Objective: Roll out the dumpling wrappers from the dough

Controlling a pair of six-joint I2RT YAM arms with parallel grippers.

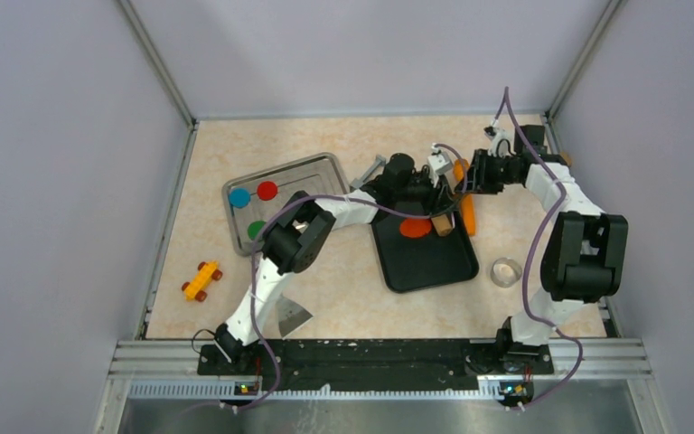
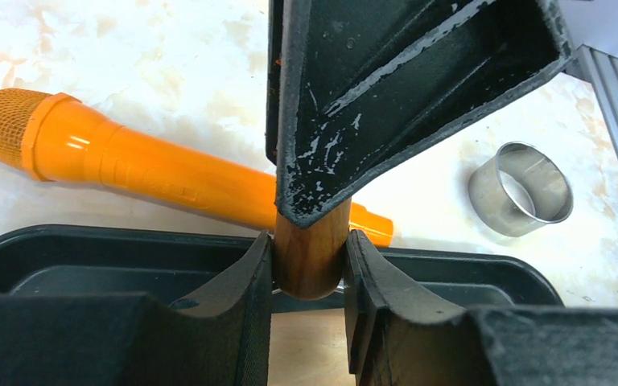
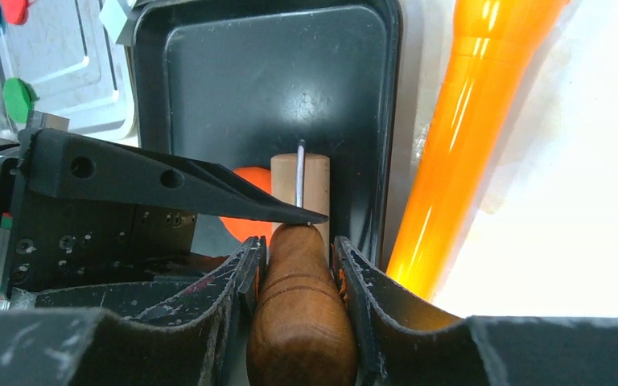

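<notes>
A wooden rolling pin (image 1: 443, 223) lies over the far edge of the black tray (image 1: 425, 262), its pale roller (image 3: 300, 189) beside a flat orange dough disc (image 1: 415, 227). My left gripper (image 1: 436, 199) is shut on one brown handle (image 2: 310, 253), seen in the left wrist view (image 2: 310, 249). My right gripper (image 1: 464, 176) is shut on the same brown handle (image 3: 298, 322), seen in the right wrist view (image 3: 298, 257). The dough (image 3: 245, 211) is partly hidden behind the left gripper's finger (image 3: 169, 181). The two grippers are very close together.
An orange toy microphone (image 1: 467, 212) lies along the tray's right edge. A metal ring cutter (image 1: 506, 271) stands right of the tray. A steel tray (image 1: 325, 167) at the left holds blue, red and green discs. A yellow toy car (image 1: 201, 279) and a metal scraper (image 1: 291, 316) lie near the front left.
</notes>
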